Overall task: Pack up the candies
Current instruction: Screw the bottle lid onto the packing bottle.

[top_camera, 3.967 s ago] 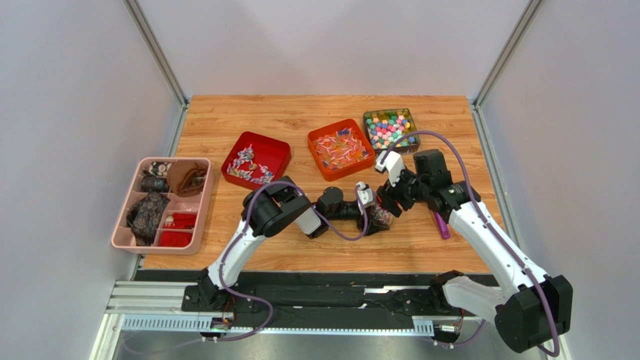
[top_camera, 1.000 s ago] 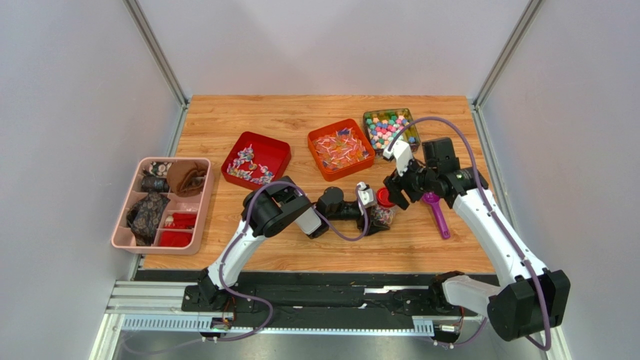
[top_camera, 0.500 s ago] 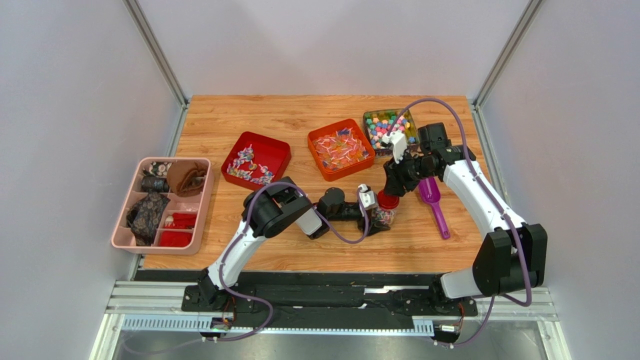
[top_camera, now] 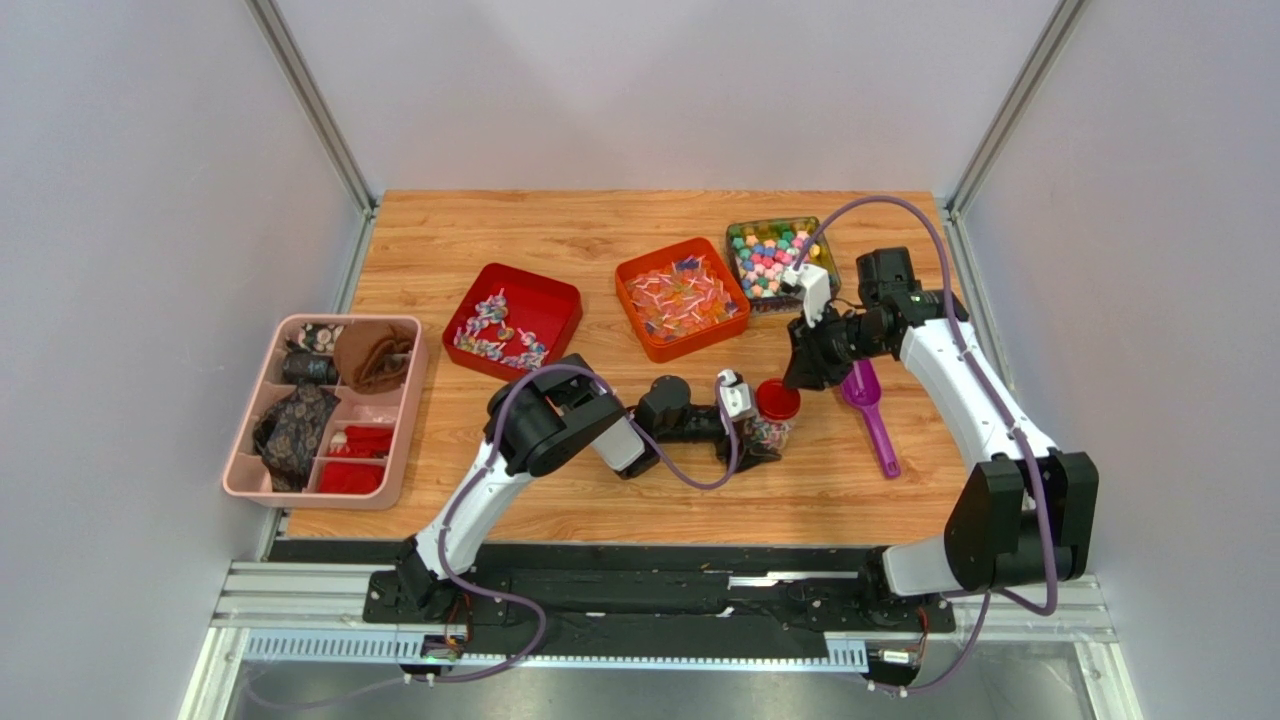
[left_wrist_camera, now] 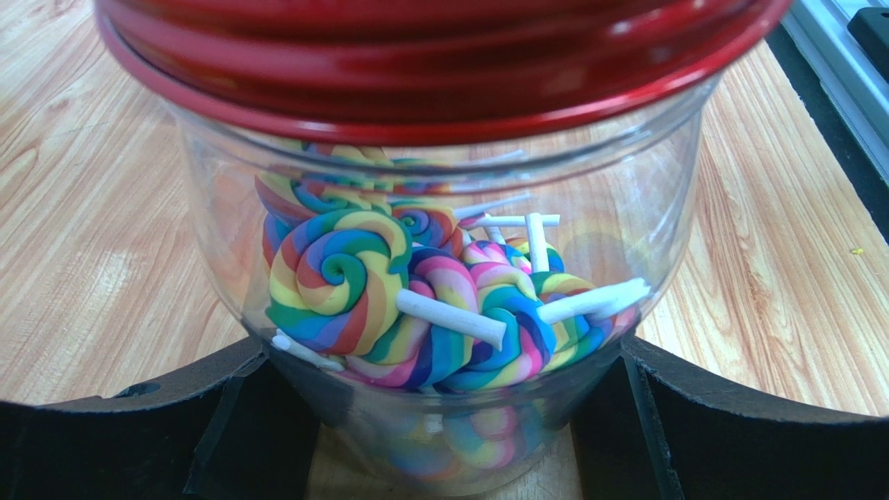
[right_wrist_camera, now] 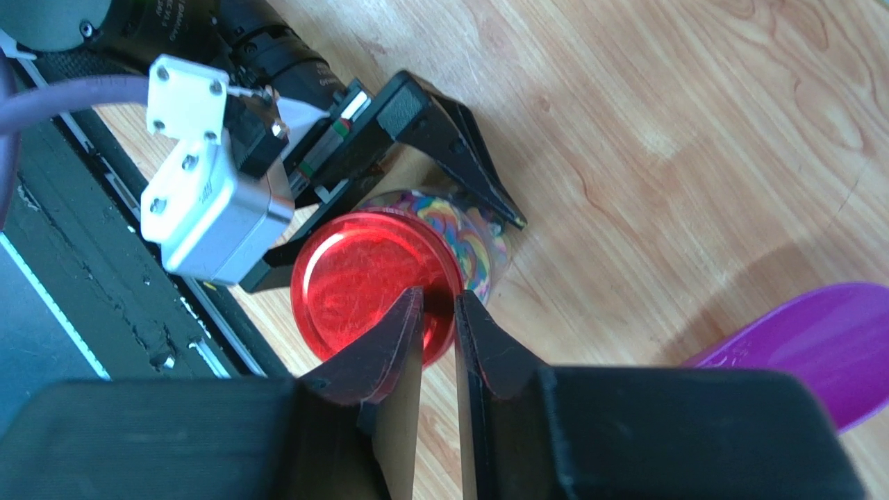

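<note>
A clear jar (top_camera: pixel 768 431) with a round red lid (top_camera: pixel 775 399) stands at the table's front middle, holding rainbow swirl candies (left_wrist_camera: pixel 417 302) on white sticks. My left gripper (top_camera: pixel 756 435) reaches in from the left, and its fingers (left_wrist_camera: pixel 125 427) press both sides of the jar (left_wrist_camera: pixel 438 208). My right gripper (top_camera: pixel 795 378) hovers just right of and behind the lid, shut and empty. In the right wrist view its tips (right_wrist_camera: pixel 438 302) sit over the edge of the lid (right_wrist_camera: pixel 365 281) without touching it. More candies lie in the back trays.
A red tray (top_camera: pixel 559 291) of twist-wrapped sweets, an orange tray (top_camera: pixel 637 326) and a clear tray (top_camera: pixel 824 245) of coloured balls line the back. A purple scoop (top_camera: pixel 867 405) lies right of the jar. A pink divided tray (top_camera: pixel 241 450) sits at far left.
My right gripper has drawn back from the jar toward the rear right and closed its jaws. The red lid stays on the jar. The left arm has not moved.
</note>
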